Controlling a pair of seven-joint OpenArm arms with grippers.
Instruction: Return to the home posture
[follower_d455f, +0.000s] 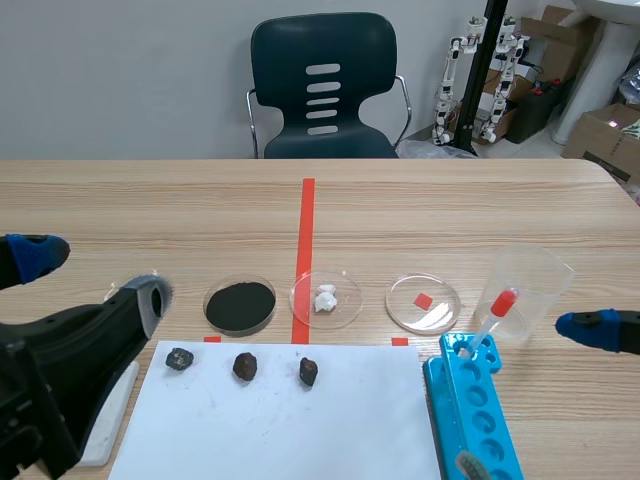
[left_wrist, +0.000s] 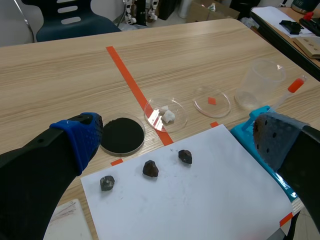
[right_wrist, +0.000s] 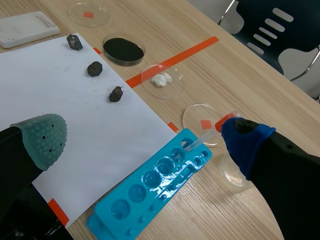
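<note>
Wrist views showed left jaws and right jaws spread, pinching nothing — both above the desk (left_wrist: 60, 75), apart from the stones (left_wrist: 150, 169), so seemingly free to retreat.

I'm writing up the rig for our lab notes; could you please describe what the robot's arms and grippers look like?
Both arms are black. The left gripper has two thick black fingers, one tipped with a blue dotted pad, the other with a grey one. The right gripper matches: one grey-green dotted pad, one blue. No cables or markings show.
</note>
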